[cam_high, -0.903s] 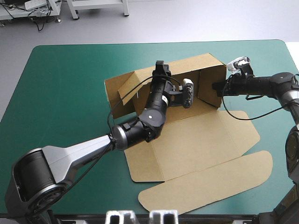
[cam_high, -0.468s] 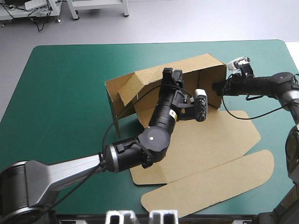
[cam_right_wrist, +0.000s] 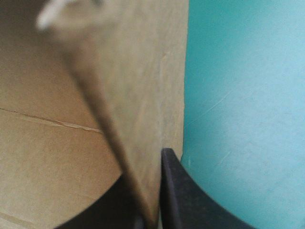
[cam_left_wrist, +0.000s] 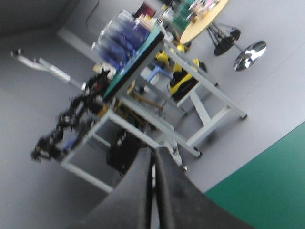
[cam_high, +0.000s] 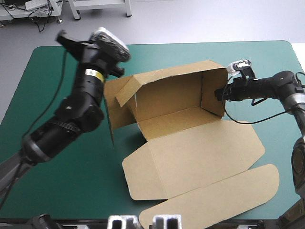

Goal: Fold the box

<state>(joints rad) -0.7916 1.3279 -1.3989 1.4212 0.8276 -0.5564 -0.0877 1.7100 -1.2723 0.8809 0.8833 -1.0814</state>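
One gripper alone is working: the right gripper (cam_high: 220,93) is clamped on the right end wall of the box (cam_high: 167,98), evidently to hold that wall upright. The left gripper (cam_left_wrist: 153,160), fingers pressed together on nothing, hangs raised beyond the box's left wall. The box sits mid-table on the teal-green cover (cam_high: 228,57), lid panel flat.

The box (cam_high: 190,157) is plain brown, the cover (cam_high: 76,191) teal-green (jaws black, no pattern).
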